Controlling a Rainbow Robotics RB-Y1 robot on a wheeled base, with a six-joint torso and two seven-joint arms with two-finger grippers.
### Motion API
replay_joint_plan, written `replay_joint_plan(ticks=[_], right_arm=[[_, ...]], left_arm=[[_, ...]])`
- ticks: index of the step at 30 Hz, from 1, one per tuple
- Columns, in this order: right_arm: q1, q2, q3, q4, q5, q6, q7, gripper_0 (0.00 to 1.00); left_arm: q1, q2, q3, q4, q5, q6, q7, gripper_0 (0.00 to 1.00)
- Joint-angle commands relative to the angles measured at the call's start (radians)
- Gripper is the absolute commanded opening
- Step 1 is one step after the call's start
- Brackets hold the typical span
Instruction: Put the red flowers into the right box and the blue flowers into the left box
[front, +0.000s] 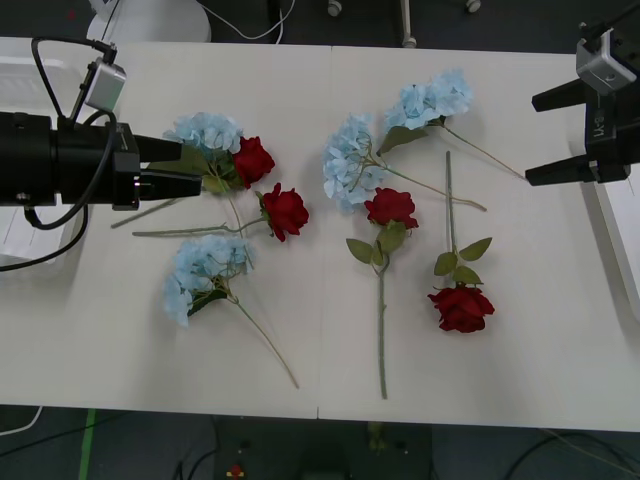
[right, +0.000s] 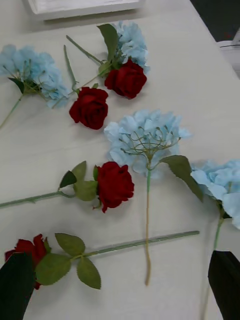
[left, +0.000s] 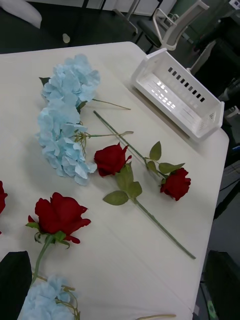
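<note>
White table (front: 560, 360) is carrying all eight flowers, none yet boxed. Four red roses are lying on it: two near the left gripper (front: 190, 178), one at centre (front: 391, 207), and one nearer the front edge (front: 461, 306) with its stem pointing away. Four blue flowers are lying among them: one (front: 205, 133) under the left gripper's fingertips, one nearer the front edge, and two at centre (front: 347, 162) and beyond (front: 432, 98). Left gripper's black fingers are sitting wide apart, holding nothing. Right gripper (front: 528, 138) is hovering at the table's right edge, fingers spread wide, empty. Right box (left: 177, 95), a slotted white basket, is standing empty at the table's right side. Left box (right: 80, 7) is standing at the opposite edge.
</note>
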Motion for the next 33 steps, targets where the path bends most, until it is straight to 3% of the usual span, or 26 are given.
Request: replay_joint_plan(ticks=[1, 7, 12, 23, 27, 33], right_arm=[[-0.148, 0.055, -0.024, 0.049, 0.107, 0.039, 0.030, 1.00], [-0.266, 0.122, 0.018, 0.174, 0.229, 0.053, -0.039, 1.00], [-0.382, 0.156, 0.114, 0.280, 0.361, 0.026, -0.031, 1.00], [-0.533, 0.305, 0.297, 0.492, 0.696, -0.073, 0.017, 1.00], [-0.540, 0.383, 0.303, 0.543, 0.814, -0.102, 0.030, 1.00], [-0.540, 0.466, 0.312, 0.567, 0.959, -0.109, 0.030, 1.00]], left_arm=[[0.007, 0.085, 0.008, -0.003, 0.032, -0.005, 0.066, 1.00], [-0.027, 0.110, 0.020, 0.158, 0.017, 0.012, 0.087, 1.00], [-0.077, 0.099, 0.018, 0.281, -0.182, 0.026, 0.120, 1.00], [-0.096, -0.042, 0.018, 0.272, -0.463, -0.020, 0.747, 1.00], [-0.111, -0.119, 0.000, 0.238, -0.623, -0.072, 1.034, 1.00], [-0.192, -0.186, -0.127, 0.246, -0.873, -0.124, 1.246, 1.00]])
